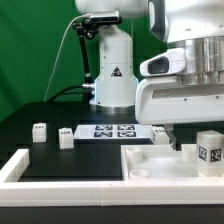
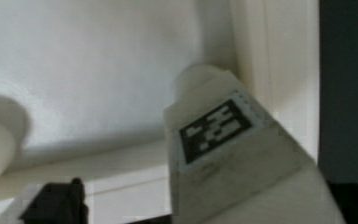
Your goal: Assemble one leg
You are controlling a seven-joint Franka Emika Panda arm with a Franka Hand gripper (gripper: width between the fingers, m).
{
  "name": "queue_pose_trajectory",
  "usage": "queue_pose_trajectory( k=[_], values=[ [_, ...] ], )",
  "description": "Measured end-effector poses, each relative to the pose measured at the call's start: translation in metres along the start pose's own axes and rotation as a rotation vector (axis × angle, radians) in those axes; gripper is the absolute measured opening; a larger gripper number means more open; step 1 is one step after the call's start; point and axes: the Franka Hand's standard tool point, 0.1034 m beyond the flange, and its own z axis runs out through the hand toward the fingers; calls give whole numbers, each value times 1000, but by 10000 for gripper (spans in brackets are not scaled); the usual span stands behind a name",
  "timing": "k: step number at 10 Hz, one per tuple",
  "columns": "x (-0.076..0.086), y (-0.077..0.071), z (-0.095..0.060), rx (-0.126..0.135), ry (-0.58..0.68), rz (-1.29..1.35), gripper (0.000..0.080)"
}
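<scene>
A leg (image 2: 226, 128), a small white post with a black-and-white tag, fills the wrist view and runs down between my gripper's (image 2: 197, 208) dark fingers (image 2: 60, 200). A gap shows between one finger and the leg, so the jaws stand open around it. In the exterior view this leg (image 1: 208, 150) stands upright at the right end of the large white tray-like part (image 1: 150, 168), under my gripper (image 1: 188, 138). Three more legs lie on the table: two (image 1: 40, 131) (image 1: 66, 137) on the exterior view's left and one (image 1: 160, 134) beside the tray-like part.
The marker board (image 1: 112, 131) lies flat mid-table in front of the arm's white base (image 1: 112, 80). A white raised border (image 1: 15, 165) runs along the front left. A black cable hangs behind, in front of a green backdrop.
</scene>
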Motion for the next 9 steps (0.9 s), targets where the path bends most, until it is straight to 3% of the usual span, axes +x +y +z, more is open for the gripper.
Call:
queue_pose_trajectory(
  k=[3, 5, 7, 8, 9],
  values=[
    [-1, 1, 1, -15, 1, -264, 648],
    [-1, 1, 1, -15, 0, -288, 648],
    [-1, 1, 1, -15, 0, -288, 396],
    [-1, 1, 1, -15, 0, -288, 396],
    [-1, 1, 1, -15, 0, -286, 291]
  ],
)
